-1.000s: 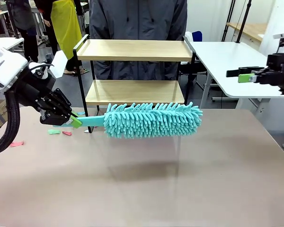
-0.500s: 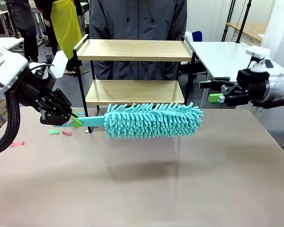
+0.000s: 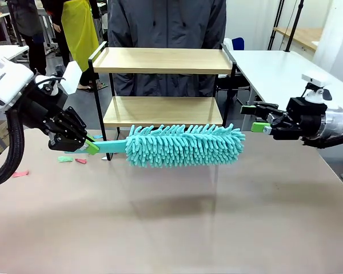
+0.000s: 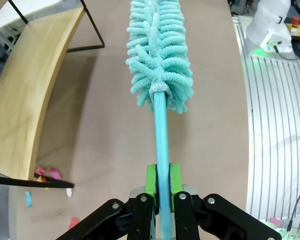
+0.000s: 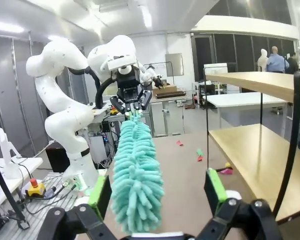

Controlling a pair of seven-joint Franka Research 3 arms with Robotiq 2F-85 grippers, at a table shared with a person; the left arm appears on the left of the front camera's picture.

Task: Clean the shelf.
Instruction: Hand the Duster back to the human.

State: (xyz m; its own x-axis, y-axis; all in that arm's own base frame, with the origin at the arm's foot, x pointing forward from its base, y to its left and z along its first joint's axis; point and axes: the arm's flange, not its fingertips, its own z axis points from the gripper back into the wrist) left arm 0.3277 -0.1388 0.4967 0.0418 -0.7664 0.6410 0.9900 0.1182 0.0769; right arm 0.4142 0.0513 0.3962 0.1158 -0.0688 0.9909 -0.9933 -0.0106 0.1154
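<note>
The shelf (image 3: pixel 163 60), two light wooden boards in a black frame, stands at the table's far edge in front of a person. My left gripper (image 3: pixel 87 145) is shut on the teal handle of a fluffy teal duster (image 3: pixel 186 144), held level above the table just before the lower board (image 3: pixel 163 111). In the left wrist view the green pads (image 4: pixel 150 182) clamp the handle and the duster head (image 4: pixel 160 55) points away. My right gripper (image 3: pixel 257 118) stands open beside the duster's tip. The right wrist view shows the duster (image 5: pixel 136 175) between its open fingers (image 5: pixel 214 190) and the shelf (image 5: pixel 255 150) alongside.
Small pink and green paper scraps (image 3: pixel 71 160) lie on the table left of the shelf, also scraps (image 4: pixel 44 175) under the board. A white table (image 3: pixel 280 74) stands at the back right. The brown table's (image 3: pixel 171 228) near half is bare.
My right arm has come in from the far right and lowered, bringing its open gripper close to the duster's tip. The left gripper and duster have stayed still.
</note>
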